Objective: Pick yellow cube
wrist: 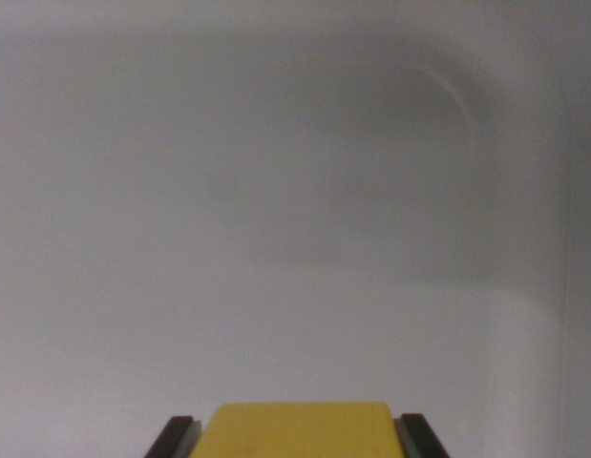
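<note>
- we see the yellow cube (303,429) at the bottom edge of the wrist view, wedged between the two dark fingers (173,437) of the gripper (297,437).
- the claw is closed against the cube's two sides, which keeps the block centred.
- beyond it lies only a blurred pale surface (276,210); we judge the cube is probably lifted, though contact below is hidden.

**Yellow cube: held at bottom edge of wrist view**

Yellow cube (303,430), plain matte yellow with rounded top corners, is sitting upright at the bottom centre of the wrist view. Only its upper part is showing. Dark fingers (173,438) are pressing against its left and right sides.
</note>
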You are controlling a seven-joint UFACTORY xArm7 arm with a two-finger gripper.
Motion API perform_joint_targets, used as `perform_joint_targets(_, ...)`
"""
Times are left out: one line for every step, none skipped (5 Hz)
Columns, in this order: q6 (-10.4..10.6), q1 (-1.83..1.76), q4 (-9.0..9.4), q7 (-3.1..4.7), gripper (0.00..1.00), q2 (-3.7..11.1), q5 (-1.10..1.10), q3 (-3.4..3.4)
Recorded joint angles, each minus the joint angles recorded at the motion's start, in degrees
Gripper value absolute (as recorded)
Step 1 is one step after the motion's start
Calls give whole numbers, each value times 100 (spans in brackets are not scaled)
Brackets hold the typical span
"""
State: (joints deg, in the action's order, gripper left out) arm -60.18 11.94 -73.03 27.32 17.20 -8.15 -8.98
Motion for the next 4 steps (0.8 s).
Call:
perform_joint_targets(-257,-6,-157,-35,100,-103,34,-13)
perform_joint_targets(-257,-6,-157,-35,100,-103,34,-13)
perform_joint_targets(-528,-13,-323,-72,100,-212,69,-26)
perform_joint_targets(-528,-13,-323,-72,100,-212,69,-26)
